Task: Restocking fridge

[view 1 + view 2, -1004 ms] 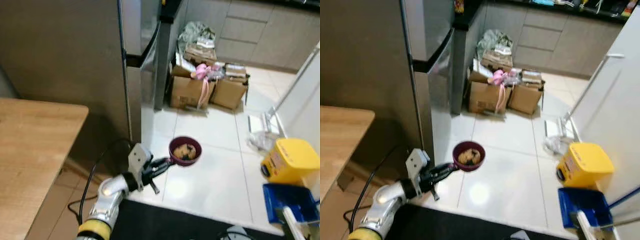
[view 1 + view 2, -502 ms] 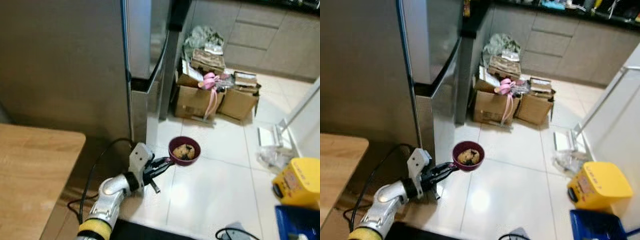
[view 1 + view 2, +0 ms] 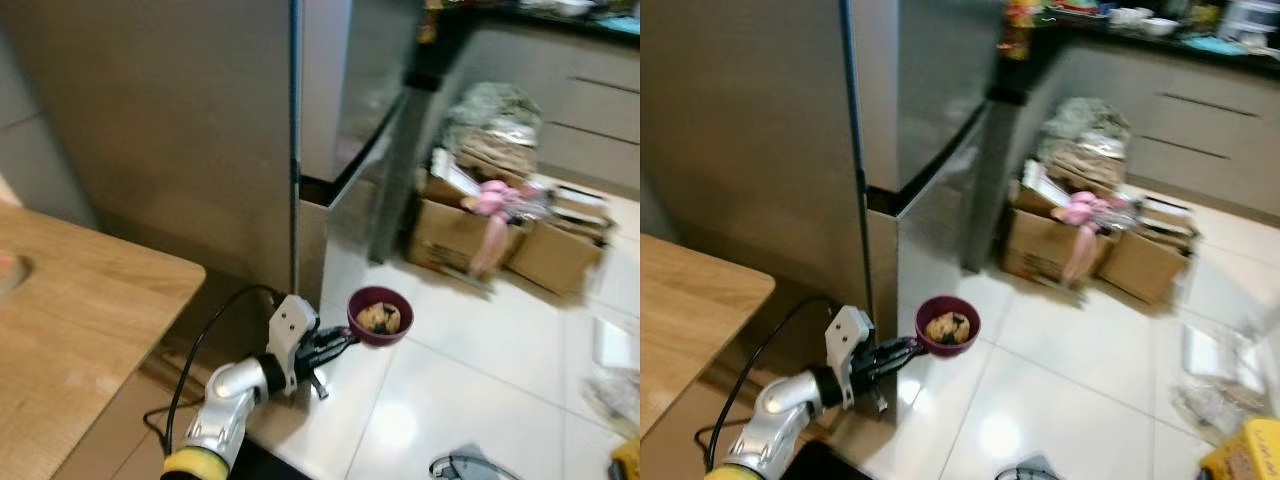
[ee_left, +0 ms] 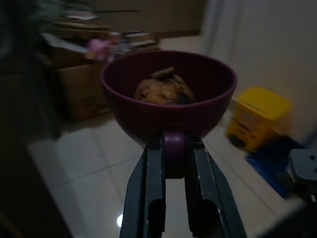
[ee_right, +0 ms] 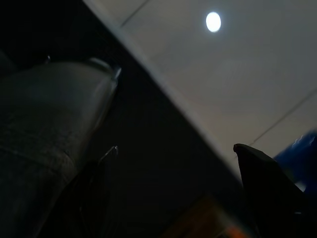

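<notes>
Though blurred, left hand (image 4: 173, 163) pinches bowl (image 4: 168, 99); contents indistinct.

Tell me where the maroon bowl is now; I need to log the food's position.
The maroon bowl is held out over the white floor tiles by the left gripper, clamped on its handle, just before the fridge corner.

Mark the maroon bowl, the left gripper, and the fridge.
maroon bowl (image 4: 168, 116), left wrist view, front outer wall.
left gripper (image 4: 173, 158), left wrist view, midway between fingertips at the bowl's tab.
fridge (image 3: 750, 130), right eye view, side panel.
</notes>
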You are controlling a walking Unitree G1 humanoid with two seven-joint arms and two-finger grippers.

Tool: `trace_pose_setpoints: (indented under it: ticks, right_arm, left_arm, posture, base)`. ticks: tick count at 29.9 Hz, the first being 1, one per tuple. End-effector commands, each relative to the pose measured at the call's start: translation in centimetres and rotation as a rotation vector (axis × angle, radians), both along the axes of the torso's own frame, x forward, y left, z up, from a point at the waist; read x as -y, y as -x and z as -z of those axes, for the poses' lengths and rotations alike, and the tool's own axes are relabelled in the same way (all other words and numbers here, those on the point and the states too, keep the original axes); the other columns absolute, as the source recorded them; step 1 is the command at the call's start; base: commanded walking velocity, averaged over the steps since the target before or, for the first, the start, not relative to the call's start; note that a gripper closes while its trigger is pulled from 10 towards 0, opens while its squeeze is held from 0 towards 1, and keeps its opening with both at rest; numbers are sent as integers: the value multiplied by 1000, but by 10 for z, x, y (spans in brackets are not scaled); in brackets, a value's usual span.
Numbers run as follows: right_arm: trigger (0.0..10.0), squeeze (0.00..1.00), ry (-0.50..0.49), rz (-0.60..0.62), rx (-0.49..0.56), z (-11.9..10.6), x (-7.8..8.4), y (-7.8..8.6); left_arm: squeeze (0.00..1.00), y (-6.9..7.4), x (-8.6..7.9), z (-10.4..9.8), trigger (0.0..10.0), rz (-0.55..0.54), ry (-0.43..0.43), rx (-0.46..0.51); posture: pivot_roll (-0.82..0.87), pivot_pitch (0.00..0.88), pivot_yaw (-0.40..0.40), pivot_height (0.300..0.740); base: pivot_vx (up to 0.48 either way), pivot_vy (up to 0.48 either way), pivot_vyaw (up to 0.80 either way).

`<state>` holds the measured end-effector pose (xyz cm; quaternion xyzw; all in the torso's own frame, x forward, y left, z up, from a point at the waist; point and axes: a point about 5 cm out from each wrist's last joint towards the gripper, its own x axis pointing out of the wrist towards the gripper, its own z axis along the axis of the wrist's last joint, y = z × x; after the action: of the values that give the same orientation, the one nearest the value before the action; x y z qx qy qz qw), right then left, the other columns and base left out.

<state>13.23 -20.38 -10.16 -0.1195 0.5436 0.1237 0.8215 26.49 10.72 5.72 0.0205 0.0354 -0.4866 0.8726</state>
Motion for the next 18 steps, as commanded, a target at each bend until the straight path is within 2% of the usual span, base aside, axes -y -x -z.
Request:
trace_pose_setpoints:
  ticks: [1, 18]
  right_arm:
    - [10000, 0, -9, 16, 9, -1, 1, -2]
    - [10000, 0, -8, 13, 4, -3, 12, -1]
  left_arm:
    - [0, -3, 3, -7, 10000, 8, 7, 28]
    - [0, 2, 5, -7, 10000, 45, 0, 12]
  posture:
    - [96, 2, -90, 740]
    - [96, 1, -91, 740]
  base:
    - [270, -394, 794]
    - [274, -391, 790]
